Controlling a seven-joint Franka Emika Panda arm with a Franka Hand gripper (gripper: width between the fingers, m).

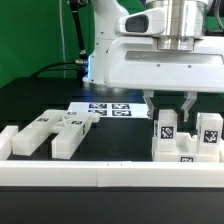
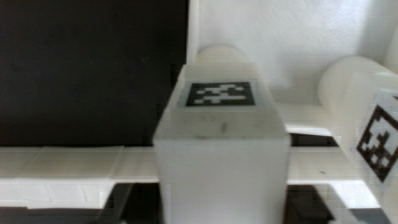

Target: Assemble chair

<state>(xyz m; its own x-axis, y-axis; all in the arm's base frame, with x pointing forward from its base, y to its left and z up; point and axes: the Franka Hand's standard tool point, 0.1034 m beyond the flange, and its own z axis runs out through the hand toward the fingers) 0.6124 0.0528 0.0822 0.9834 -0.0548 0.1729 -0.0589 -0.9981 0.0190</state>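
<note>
Chair parts stand at the exterior view's right: an upright white piece [image 1: 167, 130] with a square tag, a second tagged upright piece [image 1: 209, 133] beside it, and a low tagged piece [image 1: 186, 156] in front. My gripper [image 1: 169, 108] hangs right over the first upright piece with its fingers on either side of the piece's top. In the wrist view that piece [image 2: 222, 120] fills the space between the dark fingers [image 2: 135, 198] of my gripper [image 2: 222, 205], and the second piece [image 2: 361, 105] stands beside it. The fingers look partly open, not clamped.
One loose white chair piece with two long legs lies at the exterior view's left. The marker board [image 1: 105, 108] lies flat behind it. A white rail [image 1: 100, 176] runs along the table's front edge, close to the standing parts; it also shows in the wrist view [image 2: 71, 165].
</note>
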